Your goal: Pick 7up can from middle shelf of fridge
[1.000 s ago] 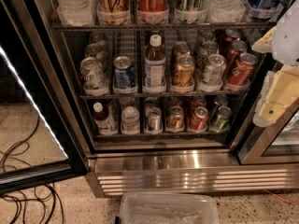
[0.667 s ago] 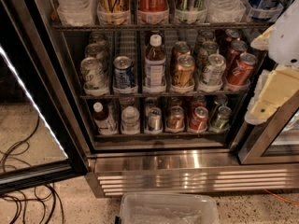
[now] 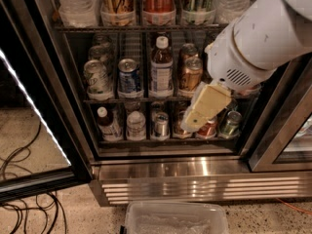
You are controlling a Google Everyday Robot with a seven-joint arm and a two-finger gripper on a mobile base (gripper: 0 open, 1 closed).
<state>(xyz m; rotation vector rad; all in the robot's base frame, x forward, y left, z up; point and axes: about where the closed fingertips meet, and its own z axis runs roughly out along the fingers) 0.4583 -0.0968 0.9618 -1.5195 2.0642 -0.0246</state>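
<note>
The fridge [image 3: 170, 170] stands open with its dark interior showing. On the middle shelf [image 3: 139, 100], a silvery-white can with green markings, the 7up can [image 3: 96, 77], stands in the leftmost lane. To its right are a blue can [image 3: 128, 76], a labelled bottle [image 3: 161, 68] and a gold-brown can [image 3: 191, 75]. My white arm [image 3: 258, 38] reaches in from the upper right. My cream-coloured gripper [image 3: 202, 108] hangs in front of the shelf's right part, well to the right of the 7up can and apart from it. The arm hides the right lanes.
The glass door [image 3: 34, 130] is swung open at left. Tall bottles and cans fill the upper rack [image 3: 146, 27]. Small bottles and cans stand on the lower rack [image 3: 161, 126]. A clear plastic bin [image 3: 175, 219] sits on the floor in front of the base grille [image 3: 195, 189]. Cables [image 3: 24, 206] lie at lower left.
My arm and gripper have swung left from the right edge, now covering the right lanes of the middle shelf. The cans have not moved.
</note>
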